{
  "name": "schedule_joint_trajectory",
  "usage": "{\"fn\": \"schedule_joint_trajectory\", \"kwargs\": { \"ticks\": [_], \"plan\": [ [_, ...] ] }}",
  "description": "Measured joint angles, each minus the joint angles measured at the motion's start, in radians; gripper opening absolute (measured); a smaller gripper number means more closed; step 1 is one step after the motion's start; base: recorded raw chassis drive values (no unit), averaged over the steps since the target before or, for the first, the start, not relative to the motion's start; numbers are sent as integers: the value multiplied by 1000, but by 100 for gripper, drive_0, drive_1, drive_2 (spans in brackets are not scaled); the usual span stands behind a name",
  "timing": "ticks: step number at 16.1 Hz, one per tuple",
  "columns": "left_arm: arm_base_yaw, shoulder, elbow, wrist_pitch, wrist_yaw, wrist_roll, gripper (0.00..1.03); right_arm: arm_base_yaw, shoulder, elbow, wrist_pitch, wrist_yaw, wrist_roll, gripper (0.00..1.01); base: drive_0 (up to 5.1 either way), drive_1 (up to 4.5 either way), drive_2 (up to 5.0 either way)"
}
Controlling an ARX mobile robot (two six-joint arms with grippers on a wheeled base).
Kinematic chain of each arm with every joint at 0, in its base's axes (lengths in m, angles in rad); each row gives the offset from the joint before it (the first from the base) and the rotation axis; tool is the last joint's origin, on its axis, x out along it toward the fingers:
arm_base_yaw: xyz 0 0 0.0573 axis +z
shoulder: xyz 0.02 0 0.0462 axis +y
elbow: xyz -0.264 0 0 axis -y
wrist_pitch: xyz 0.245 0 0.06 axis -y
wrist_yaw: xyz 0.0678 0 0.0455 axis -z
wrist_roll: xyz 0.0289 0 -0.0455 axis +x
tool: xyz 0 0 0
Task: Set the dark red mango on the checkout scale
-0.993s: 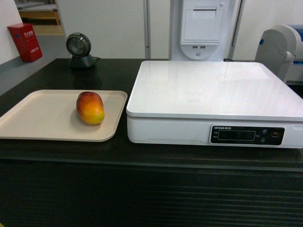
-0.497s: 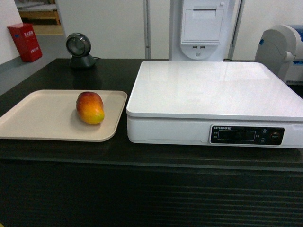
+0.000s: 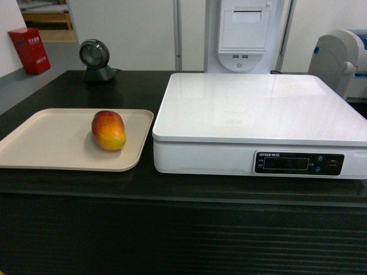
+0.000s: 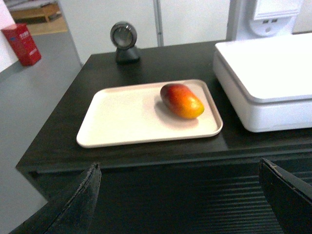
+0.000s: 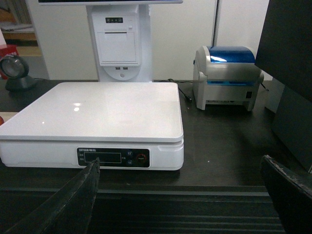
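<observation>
The task stands at its opening step, the approach: nothing has been grasped and neither arm appears in the head view. The left gripper (image 4: 178,195) hangs in front of the checkout (image 4: 146,195), below the level of its top, with its jaws spread wide and empty; the right gripper (image 5: 180,195) is posed the same way before the scale (image 5: 92,122), also spread wide and holding nothing. The mango (image 3: 108,130) lies on its side on a beige tray (image 3: 46,143), ahead of and above the left gripper and slightly to its right, in the tray's right half near the rim that faces the scale. The scale sits just beside the tray, farther to the right of the left gripper, and its glossy top is bare. In judgement, the next move calls for the left gripper to rise above the counter edge, advance over the tray, and close across the narrow width of the fruit; the smooth rounded skin may slip under a shallow grip, so a centred hold is advisable. Count: one mango, one tray, one scale, one round scanner (image 3: 94,60) at the back of the counter, one label printer (image 5: 226,78) right of the scale, one red box (image 3: 30,50) at far left.
</observation>
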State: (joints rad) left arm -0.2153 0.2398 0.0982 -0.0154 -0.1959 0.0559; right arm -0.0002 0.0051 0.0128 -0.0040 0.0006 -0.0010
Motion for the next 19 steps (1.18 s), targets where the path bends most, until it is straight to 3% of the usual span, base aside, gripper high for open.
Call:
{"fn": "schedule_joint_trajectory", "kwargs": {
  "ticks": [2, 3, 5, 7, 8, 10, 13, 19],
  "plan": [
    [-48, 116, 36, 134, -12, 7, 98, 0, 0, 0, 0, 0, 0, 98, 0, 0, 0],
    [-34, 217, 42, 224, 3, 24, 98, 0, 0, 0, 0, 0, 0, 98, 0, 0, 0],
    [62, 472, 83, 430, 111, 32, 98, 0, 0, 0, 0, 0, 0, 98, 0, 0, 0],
    [159, 776, 214, 630, 237, 56, 98, 0, 0, 0, 0, 0, 0, 98, 0, 0, 0],
    [191, 947, 314, 676, 285, 67, 98, 0, 0, 0, 0, 0, 0, 98, 0, 0, 0],
    [211, 1234, 484, 645, 315, 80, 98, 0, 0, 0, 0, 0, 0, 98, 0, 0, 0],
    [191, 1506, 739, 558, 327, 76, 98, 0, 0, 0, 0, 0, 0, 98, 0, 0, 0],
    [171, 1791, 1172, 268, 318, 2, 98, 0, 0, 0, 0, 0, 0, 98, 0, 0, 0]
  ]
}}
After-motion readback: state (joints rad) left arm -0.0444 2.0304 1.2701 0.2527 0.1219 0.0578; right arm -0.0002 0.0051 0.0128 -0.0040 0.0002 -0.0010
